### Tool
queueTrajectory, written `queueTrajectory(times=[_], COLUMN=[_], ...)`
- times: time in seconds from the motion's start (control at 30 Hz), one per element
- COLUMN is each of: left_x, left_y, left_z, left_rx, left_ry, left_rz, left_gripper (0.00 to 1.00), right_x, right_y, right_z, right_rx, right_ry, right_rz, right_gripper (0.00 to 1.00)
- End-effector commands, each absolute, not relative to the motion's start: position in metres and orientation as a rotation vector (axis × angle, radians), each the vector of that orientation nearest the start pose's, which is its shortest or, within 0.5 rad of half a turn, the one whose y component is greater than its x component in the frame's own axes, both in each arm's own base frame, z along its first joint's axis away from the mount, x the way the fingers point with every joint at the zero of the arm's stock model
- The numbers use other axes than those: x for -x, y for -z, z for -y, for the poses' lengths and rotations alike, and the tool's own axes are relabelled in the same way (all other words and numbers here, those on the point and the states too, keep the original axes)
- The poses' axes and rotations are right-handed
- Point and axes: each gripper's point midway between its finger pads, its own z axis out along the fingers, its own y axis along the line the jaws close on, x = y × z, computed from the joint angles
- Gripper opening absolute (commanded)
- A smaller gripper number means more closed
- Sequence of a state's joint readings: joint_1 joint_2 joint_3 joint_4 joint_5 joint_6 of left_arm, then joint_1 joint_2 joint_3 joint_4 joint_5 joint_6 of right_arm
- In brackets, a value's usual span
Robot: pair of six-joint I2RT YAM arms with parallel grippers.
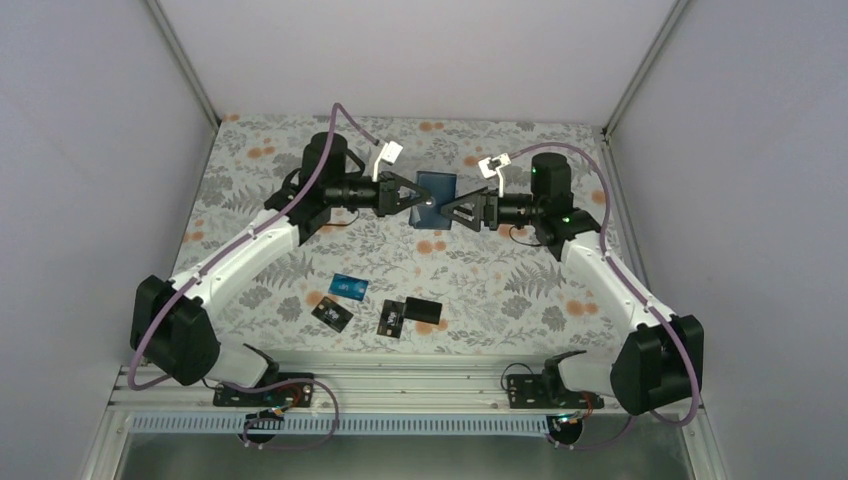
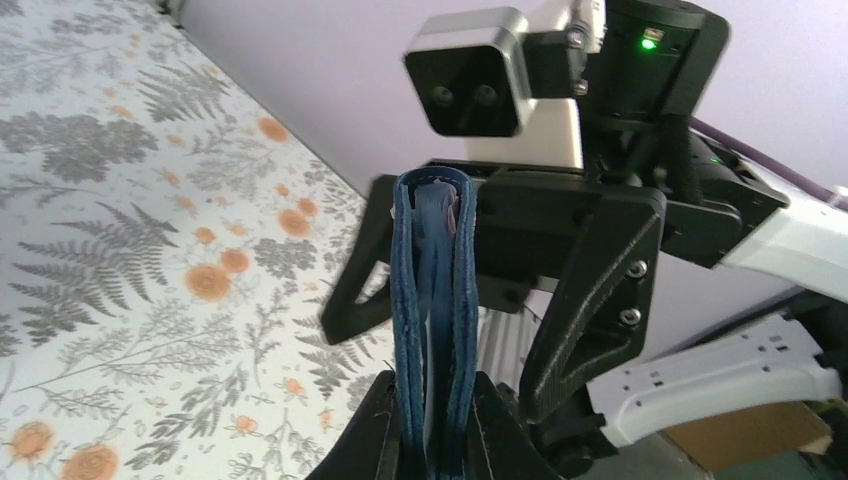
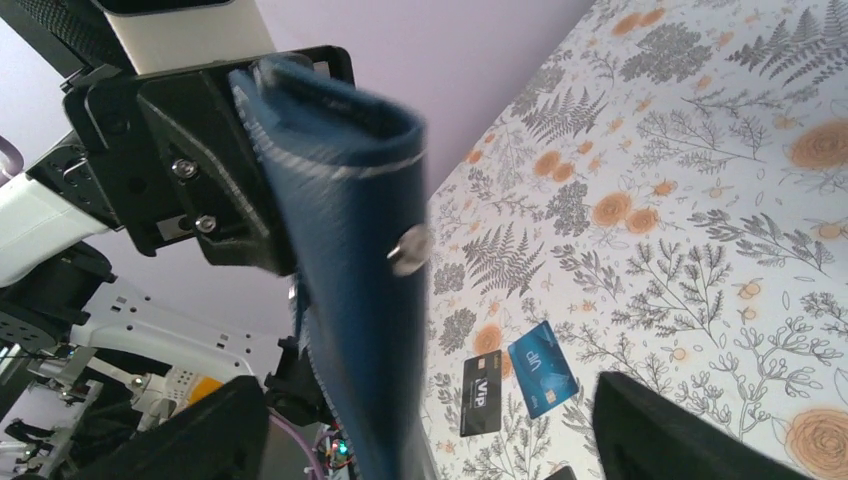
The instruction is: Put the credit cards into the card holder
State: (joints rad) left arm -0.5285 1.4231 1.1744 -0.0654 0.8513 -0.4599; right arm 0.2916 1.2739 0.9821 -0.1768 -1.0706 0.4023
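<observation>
The card holder [image 1: 437, 198], a dark navy folded wallet, hangs in the air above the back of the table. My left gripper [image 1: 421, 199] is shut on it. In the left wrist view the card holder [image 2: 435, 290] stands edge-on, pinched at its lower end by my left gripper [image 2: 436, 425]. My right gripper [image 1: 450, 213] faces it from the other side, open. In the right wrist view the card holder [image 3: 350, 270] with its metal snap runs between the spread fingers of my right gripper [image 3: 430, 440]. The credit cards lie on the table: one teal [image 1: 349, 287] and three black [image 1: 331, 315], [image 1: 394, 318], [image 1: 424, 308].
A floral cloth [image 1: 520, 280] covers the table, and plain walls close it in on three sides. The cards lie in a loose group in front of the arm bases. The right wrist view shows a black card [image 3: 482, 378] and the teal card [image 3: 541, 367] below.
</observation>
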Motion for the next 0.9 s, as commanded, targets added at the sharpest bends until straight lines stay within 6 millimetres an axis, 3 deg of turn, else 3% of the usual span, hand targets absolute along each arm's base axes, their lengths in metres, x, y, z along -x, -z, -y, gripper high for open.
queueTrajectory(times=[0.0,0.23,0.43,0.67,0.8,0.87], left_x=[-0.266,-0.247,-0.241,-0.232,-0.233,-0.235], left_y=[-0.351,-0.376,-0.391,-0.395,-0.398,-0.396], left_z=[0.320,0.320,0.322,0.336,0.337,0.338], left_rx=[-0.820,-0.918,-0.953,-1.022,-1.023,-1.019], left_ry=[1.531,1.607,1.666,1.705,1.702,1.696], left_rz=[-1.807,-1.753,-1.715,-1.683,-1.670,-1.679], left_gripper=[0.02,0.02,0.03,0.03,0.04,0.05], right_x=[-0.271,-0.236,-0.214,-0.206,-0.202,-0.201], right_y=[-0.301,-0.319,-0.332,-0.345,-0.350,-0.352], right_z=[-0.244,-0.244,-0.246,-0.253,-0.256,-0.257], right_rx=[0.702,0.873,0.970,1.028,1.060,1.055], right_ry=[-1.489,-1.582,-1.625,-1.643,-1.647,-1.643], right_rz=[-1.901,-1.741,-1.651,-1.597,-1.578,-1.575], right_gripper=[0.87,0.67,0.49,0.33,0.05,0.04])
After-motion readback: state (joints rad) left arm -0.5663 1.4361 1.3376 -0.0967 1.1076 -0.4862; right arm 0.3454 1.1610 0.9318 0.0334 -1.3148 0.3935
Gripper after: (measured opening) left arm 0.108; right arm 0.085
